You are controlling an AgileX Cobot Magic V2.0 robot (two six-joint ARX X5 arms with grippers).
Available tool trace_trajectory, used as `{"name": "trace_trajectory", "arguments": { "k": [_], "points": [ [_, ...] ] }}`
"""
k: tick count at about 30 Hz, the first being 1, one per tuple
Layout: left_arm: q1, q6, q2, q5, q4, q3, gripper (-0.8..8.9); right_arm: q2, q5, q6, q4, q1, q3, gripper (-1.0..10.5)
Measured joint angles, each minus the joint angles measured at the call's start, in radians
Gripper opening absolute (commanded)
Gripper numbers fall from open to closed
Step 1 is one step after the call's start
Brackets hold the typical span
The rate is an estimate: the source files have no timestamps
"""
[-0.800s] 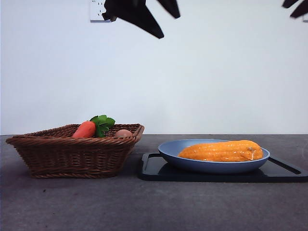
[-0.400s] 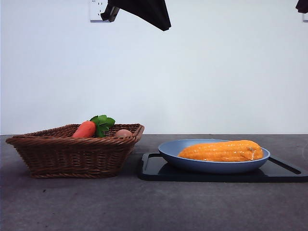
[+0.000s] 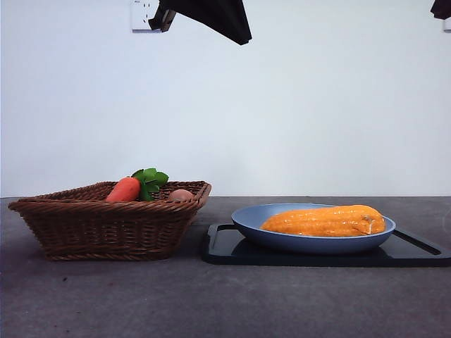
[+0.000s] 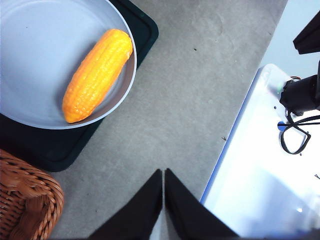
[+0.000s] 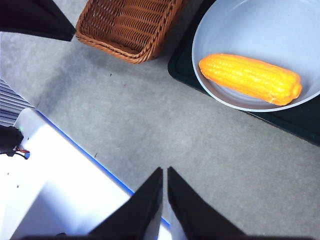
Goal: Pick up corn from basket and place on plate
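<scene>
One corn cob (image 3: 325, 221) lies lengthwise in the blue plate (image 3: 246, 220), apparently delivered; both grippers, left (image 4: 163, 175) and right (image 5: 164, 173), hang high with jaws closed, empty.

Grey table (image 3: 211, 296): wicker basket (image 3: 106, 225), apparently black tray (image 3: 232, 250) alongside.

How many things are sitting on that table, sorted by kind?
Foods: 3, the corn, the carrot and a small tan egg-like thing.
Dishes: 2, the blue plate and the black tray under it.
Baskets: 1, the brown basket.
Total: 6.
</scene>
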Motion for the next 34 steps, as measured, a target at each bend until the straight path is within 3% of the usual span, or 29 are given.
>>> {"name": "trace_trajectory", "arguments": {
  "k": [4,7,13,18,26,34],
  "points": [
    [0.0,0.005,0.0,-0.009,0.0,0.0,0.08,0.0,0.0,0.0,0.0,0.0,0.0,0.0],
    [0.008,0.063,0.0,-0.076,0.005,0.0,0.08,0.0,0.0,0.0,0.0,0.0,0.0,0.0],
    [0.075,0.107,-0.011,-0.089,0.051,0.0,0.08,0.0,0.0,0.0,0.0,0.0,0.0,0.0],
    [0.122,0.148,-0.117,-0.093,0.149,0.0,0.08,0.0,0.0,0.0,0.0,0.0,0.0,0.0],
    [0.374,0.164,-0.401,-0.09,0.351,-0.042,0.08,0.0,0.0,0.0,0.0,0.0,0.0,0.0],
    [0.627,0.16,-0.693,-0.074,0.567,-0.385,0.08,0.0,0.0,0.0,0.0,0.0,0.0,0.0]
  ]
}}
